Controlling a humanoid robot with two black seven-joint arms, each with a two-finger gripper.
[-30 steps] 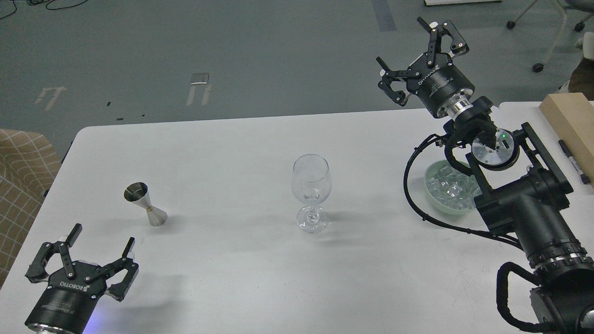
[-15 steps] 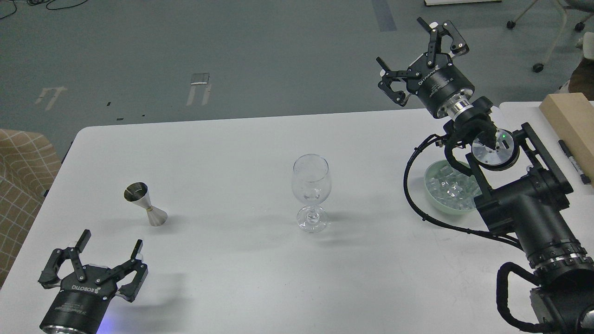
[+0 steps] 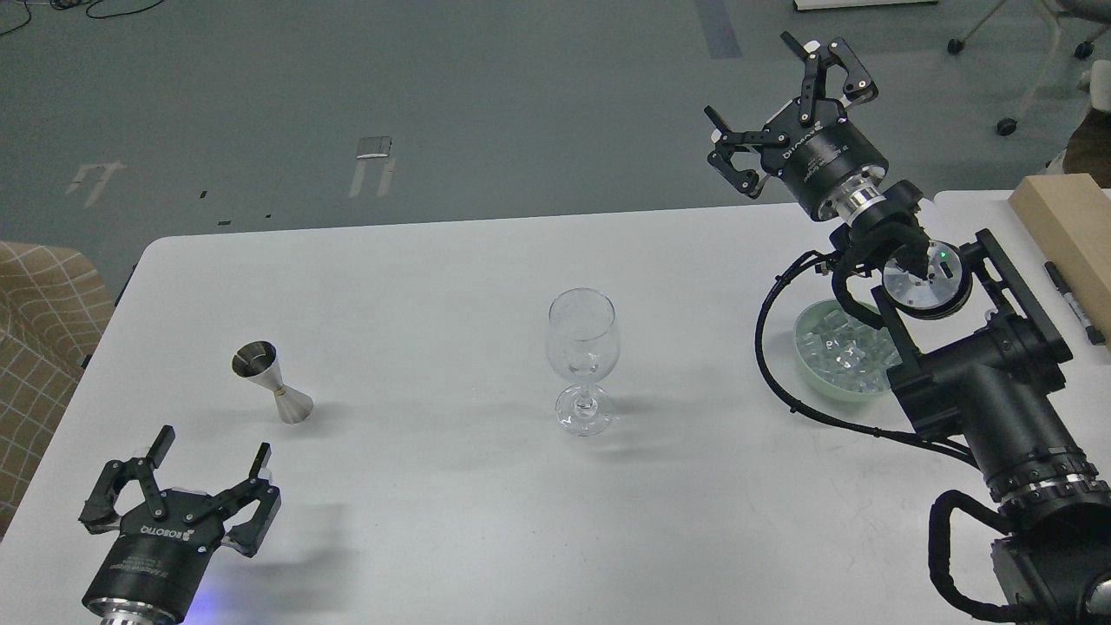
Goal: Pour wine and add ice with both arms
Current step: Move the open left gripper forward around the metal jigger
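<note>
While both hang spread wide, left claw empty, right claw empty, touching nothing

A white worktop stands on grey-green floor marked with pale tape. A checked fabric seat sits left, chair castors far right.

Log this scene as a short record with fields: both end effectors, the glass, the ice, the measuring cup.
left end effector: open, empty, low over the table's near left corner
right end effector: open, empty, raised beyond the table's far edge
wine glass: upright, mid-table, looks empty
ice: clear cubes in a pale green bowl, partly hidden by the right arm
jigger: steel, upright, left of the glass
table: white
</note>
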